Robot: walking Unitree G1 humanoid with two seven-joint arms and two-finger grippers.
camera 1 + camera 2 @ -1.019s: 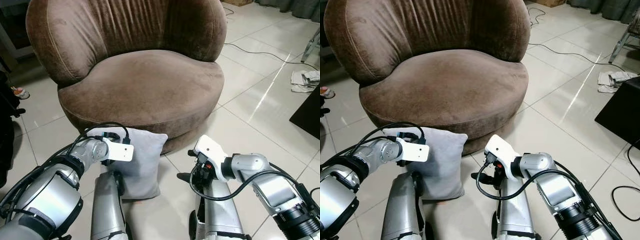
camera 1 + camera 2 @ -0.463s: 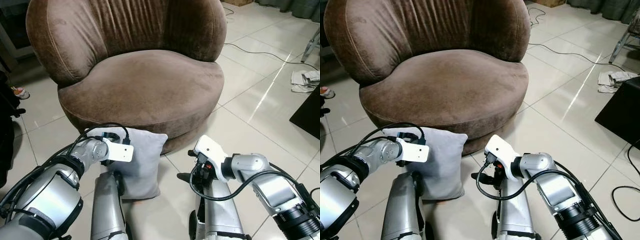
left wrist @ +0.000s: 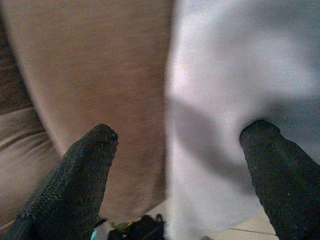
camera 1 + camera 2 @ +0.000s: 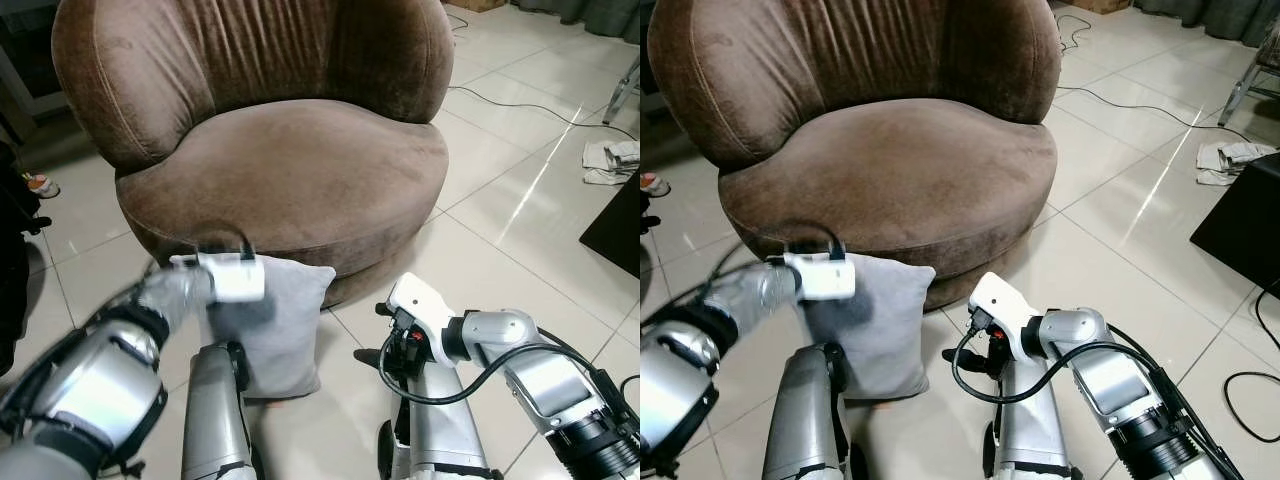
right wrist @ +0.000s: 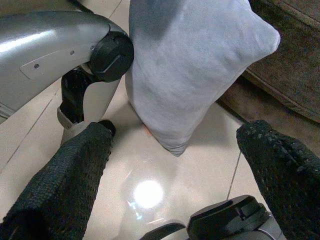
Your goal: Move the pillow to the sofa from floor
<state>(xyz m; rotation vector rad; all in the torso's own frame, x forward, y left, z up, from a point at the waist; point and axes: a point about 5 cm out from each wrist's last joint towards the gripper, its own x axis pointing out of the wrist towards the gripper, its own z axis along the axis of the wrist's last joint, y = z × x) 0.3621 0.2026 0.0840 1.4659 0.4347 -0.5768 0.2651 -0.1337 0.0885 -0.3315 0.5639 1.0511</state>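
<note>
We count one grey pillow (image 4: 272, 320), standing on the tiled floor (image 4: 500, 215) against the front of the armchair. We count one brown armchair (image 4: 280, 150). We see two silver arms, each ending in one gripper: the left gripper (image 3: 175, 150) at the pillow's upper edge, the right gripper (image 5: 170, 165) low over the floor, right of the pillow. Each shows two black fingers (image 3: 82, 170), spread apart. Beyond the armchair we count one cable (image 4: 520, 105) and one crumpled cloth (image 4: 612, 160), and one shoe (image 4: 40, 185) to its left.
</note>
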